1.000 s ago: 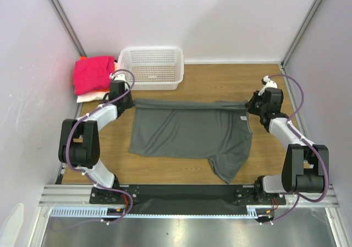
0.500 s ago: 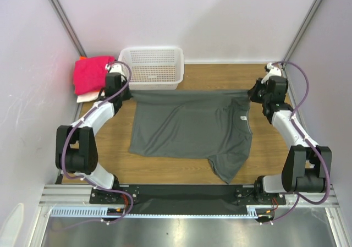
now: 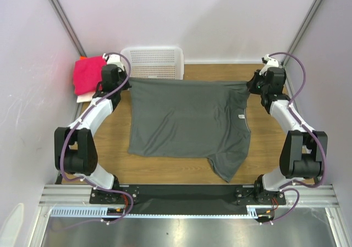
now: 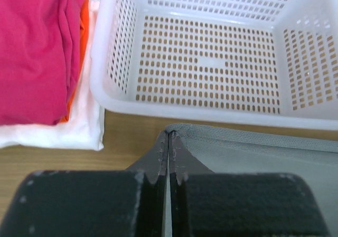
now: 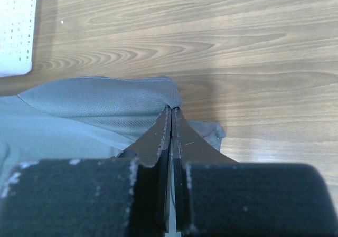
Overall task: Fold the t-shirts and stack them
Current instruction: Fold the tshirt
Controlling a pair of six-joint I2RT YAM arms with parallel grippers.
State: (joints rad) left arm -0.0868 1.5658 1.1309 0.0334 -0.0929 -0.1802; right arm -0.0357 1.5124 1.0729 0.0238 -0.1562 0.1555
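The dark grey t-shirt [image 3: 187, 117] hangs stretched between my two grippers, its far edge lifted and its near part lying on the table, one sleeve trailing at the near right. My left gripper [image 3: 125, 82] is shut on its left far corner, seen pinched in the left wrist view [image 4: 170, 135]. My right gripper [image 3: 250, 86] is shut on the right far corner, seen in the right wrist view [image 5: 171, 109]. A folded stack with a magenta-pink t-shirt [image 3: 88, 73] over orange and white ones [image 4: 79, 121] lies at the far left.
A white plastic mesh basket [image 3: 154, 61] stands at the back, just beyond the lifted shirt edge; it looks empty in the left wrist view [image 4: 211, 63]. Wooden table [image 3: 269, 142] with side walls left and right. A metal rail runs along the near edge.
Both grippers have carried the shirt's far edge up and away toward the back; the folded-over top part has opened out and the shirt is now stretched taut.
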